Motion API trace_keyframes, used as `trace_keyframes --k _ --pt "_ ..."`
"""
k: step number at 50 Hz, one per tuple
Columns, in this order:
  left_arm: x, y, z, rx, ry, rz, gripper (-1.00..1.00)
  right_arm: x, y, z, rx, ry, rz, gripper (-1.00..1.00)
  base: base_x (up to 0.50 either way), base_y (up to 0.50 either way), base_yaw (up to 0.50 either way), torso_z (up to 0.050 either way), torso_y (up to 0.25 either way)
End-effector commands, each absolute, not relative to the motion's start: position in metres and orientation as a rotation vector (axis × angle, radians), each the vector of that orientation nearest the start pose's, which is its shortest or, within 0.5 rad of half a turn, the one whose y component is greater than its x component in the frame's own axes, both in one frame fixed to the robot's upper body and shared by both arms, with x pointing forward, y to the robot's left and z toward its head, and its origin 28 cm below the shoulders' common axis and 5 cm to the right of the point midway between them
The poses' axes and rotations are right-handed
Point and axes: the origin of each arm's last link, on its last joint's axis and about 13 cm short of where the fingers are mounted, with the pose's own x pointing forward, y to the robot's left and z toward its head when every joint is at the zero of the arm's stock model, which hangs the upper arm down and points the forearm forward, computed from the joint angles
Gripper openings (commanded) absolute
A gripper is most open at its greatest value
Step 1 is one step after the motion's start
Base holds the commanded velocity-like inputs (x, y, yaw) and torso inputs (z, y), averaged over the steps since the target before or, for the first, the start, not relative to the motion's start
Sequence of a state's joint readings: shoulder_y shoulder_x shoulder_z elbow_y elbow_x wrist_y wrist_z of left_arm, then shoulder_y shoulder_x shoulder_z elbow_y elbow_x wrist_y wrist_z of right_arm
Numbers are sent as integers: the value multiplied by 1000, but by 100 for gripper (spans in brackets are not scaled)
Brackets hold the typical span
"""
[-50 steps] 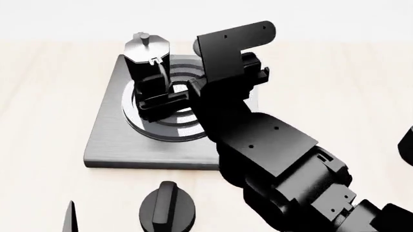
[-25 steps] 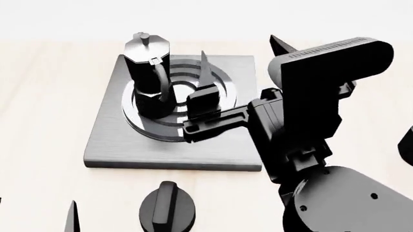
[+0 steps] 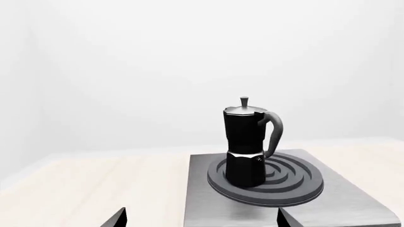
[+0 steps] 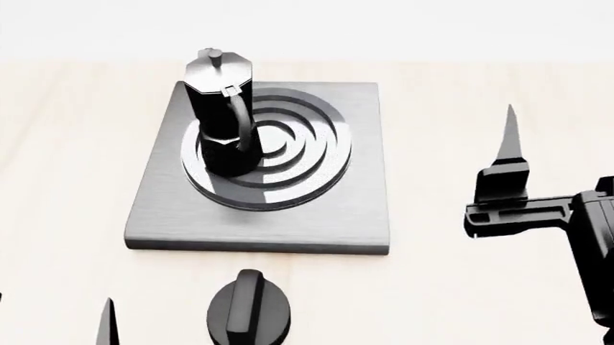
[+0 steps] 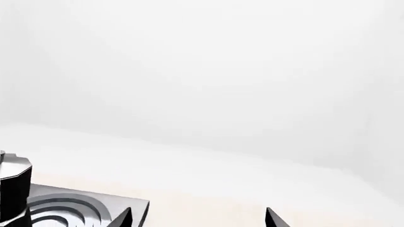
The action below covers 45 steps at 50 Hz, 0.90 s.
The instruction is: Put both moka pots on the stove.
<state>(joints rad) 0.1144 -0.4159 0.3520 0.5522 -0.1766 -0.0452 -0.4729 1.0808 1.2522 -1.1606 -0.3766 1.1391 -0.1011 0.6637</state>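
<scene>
One glossy black moka pot (image 4: pixel 221 115) with a silver lid stands upright on the left part of the ring burner of the stove (image 4: pixel 355 215), free of any gripper. The left wrist view shows the moka pot (image 3: pixel 246 146) on the stove (image 3: pixel 353 208) ahead of my open, empty left gripper (image 3: pixel 202 222). My right gripper (image 5: pixel 197 220) is open and empty, to the right of the stove over the table. One of its fingers (image 4: pixel 508 144) points up in the head view. The right wrist view catches the pot's edge (image 5: pixel 13 189) and a stove corner (image 5: pixel 94 208).
A short round black knob (image 4: pixel 249 309) sits on the light wooden table (image 4: pixel 67 144) just in front of the stove. A left fingertip (image 4: pixel 103 323) pokes in at the bottom left. The right arm's black body (image 4: pixel 594 244) fills the right edge.
The right gripper, which was at the pot's handle a second ago, has let go and swung away to the right, off the stove. The pot stays standing on the burner.
</scene>
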Motion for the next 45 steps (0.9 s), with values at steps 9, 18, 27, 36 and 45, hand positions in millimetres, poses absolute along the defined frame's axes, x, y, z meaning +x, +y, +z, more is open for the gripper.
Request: trace_keyframes --k 9,18,27,36,45 --pt "165 201 90 54 -285 -17 100 224 -267 228 -120 -123 -141 100 0 0 0 0 0" --pt "164 201 91 54 -286 -18 100 228 -284 229 -141 -42 -158 100 0 0 0 0 0" --pt "164 201 90 51 -286 -20 100 235 -298 237 -160 85 -153 100 0 0 0 0 0" --pt "165 200 89 50 -283 -25 100 240 -308 242 -145 151 -139 100 0 0 0 0 0" --pt "168 201 85 52 -281 -25 100 256 -315 249 -137 197 -150 100 0 0 0 0 0"
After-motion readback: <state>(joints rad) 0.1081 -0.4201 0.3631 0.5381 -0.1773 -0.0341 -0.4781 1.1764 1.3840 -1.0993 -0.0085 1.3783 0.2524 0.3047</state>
